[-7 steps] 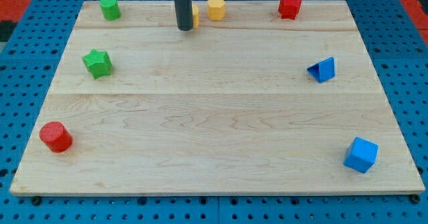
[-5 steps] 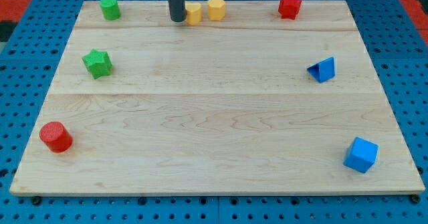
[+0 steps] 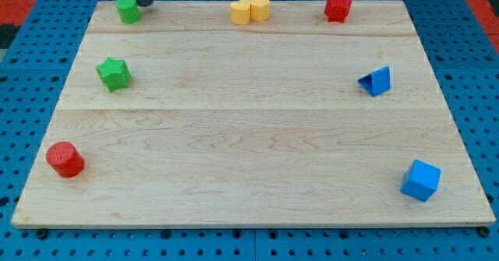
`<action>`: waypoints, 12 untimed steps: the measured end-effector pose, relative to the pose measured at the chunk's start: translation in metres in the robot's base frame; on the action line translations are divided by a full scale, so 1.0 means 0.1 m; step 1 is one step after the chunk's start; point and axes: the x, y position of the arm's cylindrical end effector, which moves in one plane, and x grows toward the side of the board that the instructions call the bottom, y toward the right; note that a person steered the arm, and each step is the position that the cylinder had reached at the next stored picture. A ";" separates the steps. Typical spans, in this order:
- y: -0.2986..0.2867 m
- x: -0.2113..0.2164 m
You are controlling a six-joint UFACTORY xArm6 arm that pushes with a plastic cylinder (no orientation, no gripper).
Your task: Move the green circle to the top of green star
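Rod tip point(image 3: 143, 4) sits at the view's top left, just off the far edge of the wooden board point(image 3: 249, 136), immediately to the view's right of the green circle point(image 3: 129, 9) and slightly above it; whether tip and block touch cannot be told, the gap being too small to read. The arm carries a plain rod with nothing to open or close, and it holds nothing. Key relation: green circle lies to the view's left and a little below the tip, so a push from this side would likely drive it leftward or toward the view's bottom left. Green star point(image 3: 113, 73) lies below the green circle and slightly left of it, well apart, with bare board between. Green circle appears as a short upright cylinder, round in plan, so it has no long axis or pointing direction that matters for contact. Judgement: the circle already sits on the top side of the star; what probably remains is to close the distance downward, which calls for the tip to get above the circle first
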 end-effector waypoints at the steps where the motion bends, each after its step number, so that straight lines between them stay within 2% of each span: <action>1: -0.55 0.00; 2: -0.79 0.07; 3: -0.30 0.15; 5: 0.07 0.49; 6: 0.22 0.48; 8: 0.18 0.95; 9: 0.19 0.95; 10: 0.43 0.90; 11: 0.44 1.05; 12: 0.16 1.21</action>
